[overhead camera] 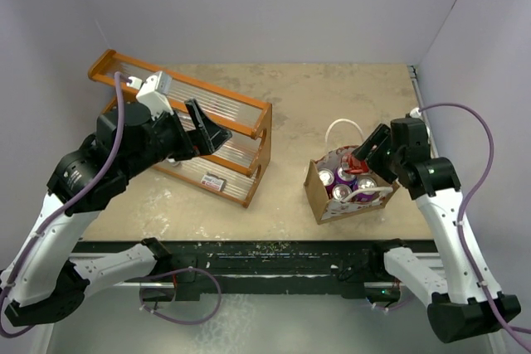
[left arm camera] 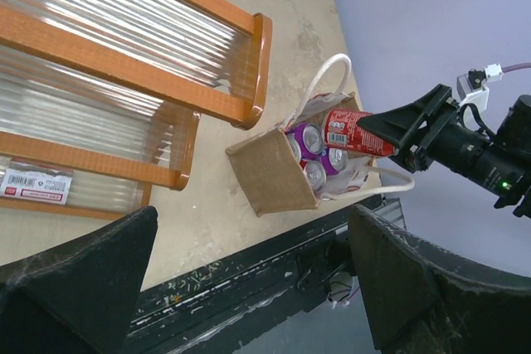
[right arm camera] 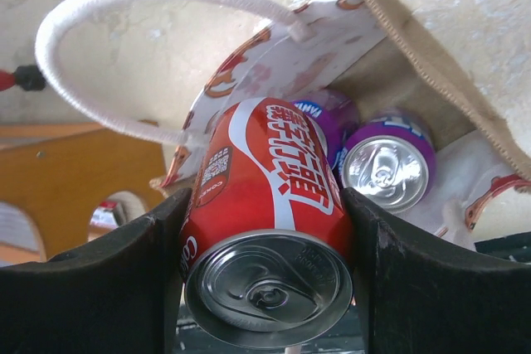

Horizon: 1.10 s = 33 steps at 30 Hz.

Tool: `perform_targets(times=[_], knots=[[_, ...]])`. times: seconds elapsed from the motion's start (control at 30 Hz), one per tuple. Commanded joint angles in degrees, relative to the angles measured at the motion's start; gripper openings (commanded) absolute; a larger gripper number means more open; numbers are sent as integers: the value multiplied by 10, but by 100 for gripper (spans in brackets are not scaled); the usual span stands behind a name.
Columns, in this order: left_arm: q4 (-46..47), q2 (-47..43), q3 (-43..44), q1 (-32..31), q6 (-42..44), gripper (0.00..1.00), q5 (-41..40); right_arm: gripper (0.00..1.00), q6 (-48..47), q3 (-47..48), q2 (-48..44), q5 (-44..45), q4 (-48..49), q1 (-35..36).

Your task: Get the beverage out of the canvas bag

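The canvas bag [overhead camera: 319, 196] stands on the table at the right, tan with white loop handles [overhead camera: 342, 125]; it also shows in the left wrist view [left arm camera: 265, 176] and the right wrist view [right arm camera: 431, 80]. Purple cans [overhead camera: 342, 192] sit inside it. My right gripper [overhead camera: 362, 160] is shut on a red cola can [right arm camera: 270, 205], still at the bag's mouth, tilted; the can also shows in the left wrist view [left arm camera: 348, 132]. My left gripper [overhead camera: 209, 134] is open and empty, held above the rack, far from the bag.
An orange wooden rack with clear ribbed shelves [overhead camera: 217, 113] stands at the back left, with a small labelled packet [overhead camera: 214, 180] on its lower shelf. The black front rail [overhead camera: 265, 250] runs along the table's near edge. Walls close in at the right.
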Motion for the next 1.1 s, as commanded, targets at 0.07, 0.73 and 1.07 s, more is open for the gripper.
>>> perform_targets(times=[0.07, 0.73, 1.07], knots=[[4, -27, -17, 2, -9, 99, 6, 0, 18, 0, -56, -70, 39, 2], [31, 27, -9, 3, 24, 99, -5, 0, -56, 100, 43, -244, 314, 2], [36, 105, 62, 2, 92, 99, -39, 0, -157, 179, 216, -220, 374, 2]])
